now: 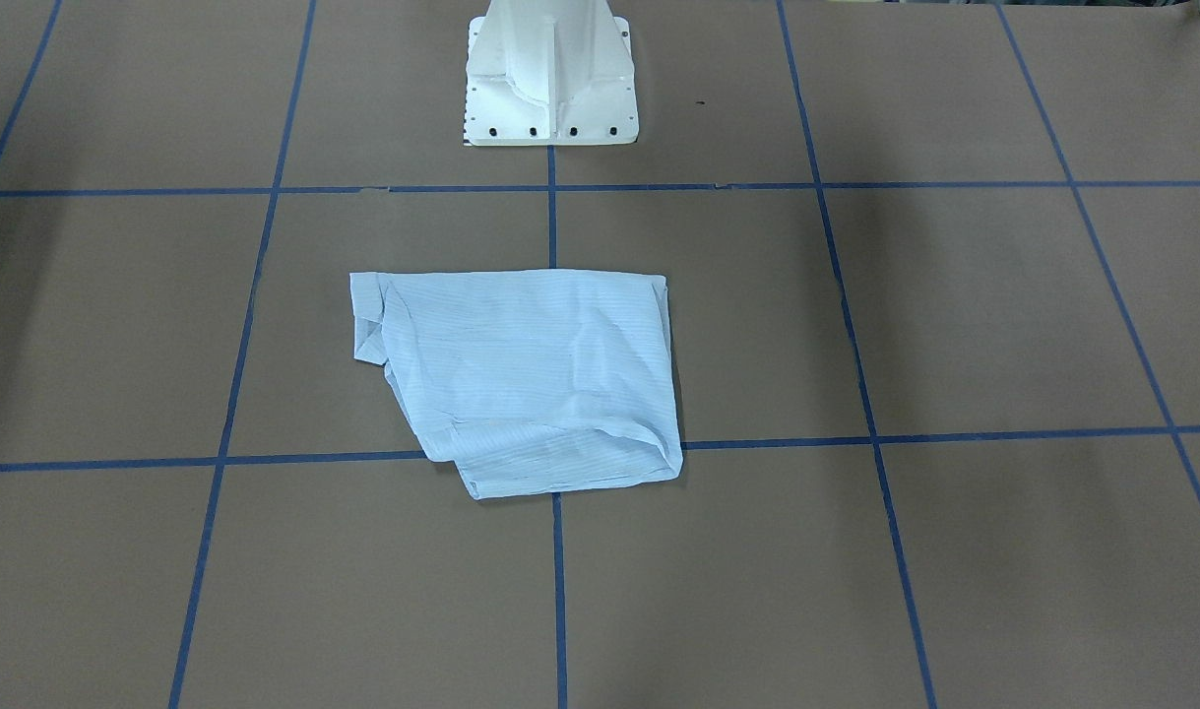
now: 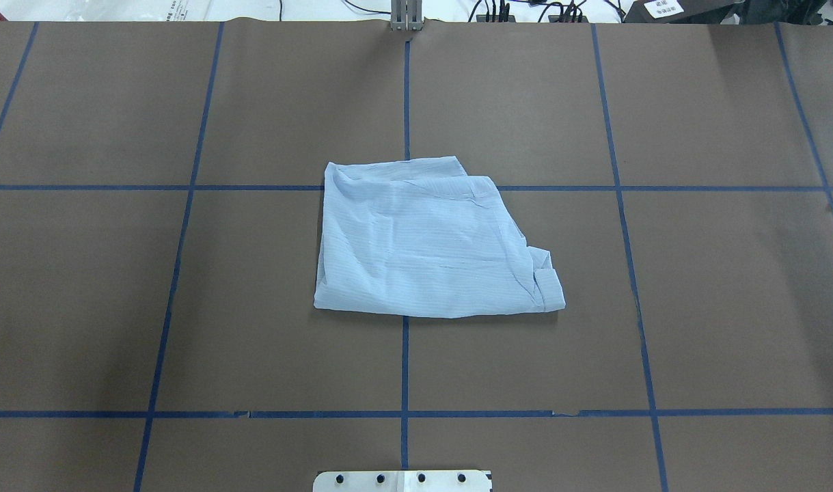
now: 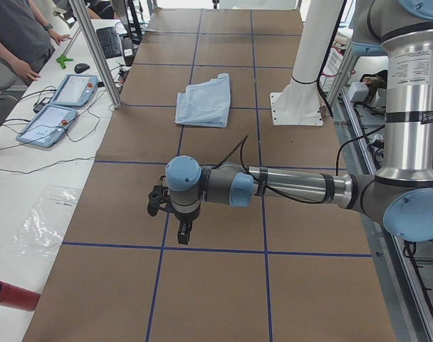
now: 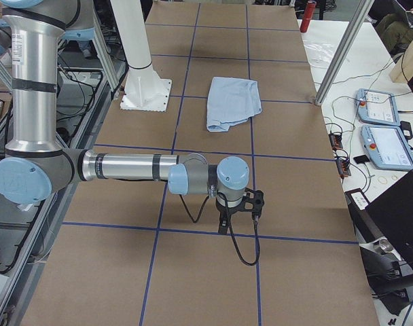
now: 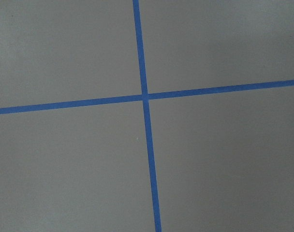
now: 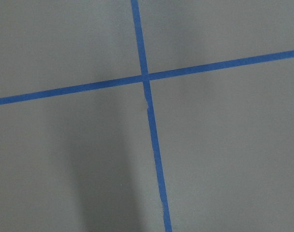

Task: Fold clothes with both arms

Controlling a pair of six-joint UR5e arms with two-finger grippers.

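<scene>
Lying seemingly folded, shirt (image 2: 423, 239) is far from left hand (image 3: 183, 236), right hand (image 4: 223, 225); grips indiscernible.

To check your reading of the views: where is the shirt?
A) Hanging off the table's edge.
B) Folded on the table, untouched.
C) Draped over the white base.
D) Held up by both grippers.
B: the shirt lies folded on the table, with the left arm and right arm away from it.
</scene>
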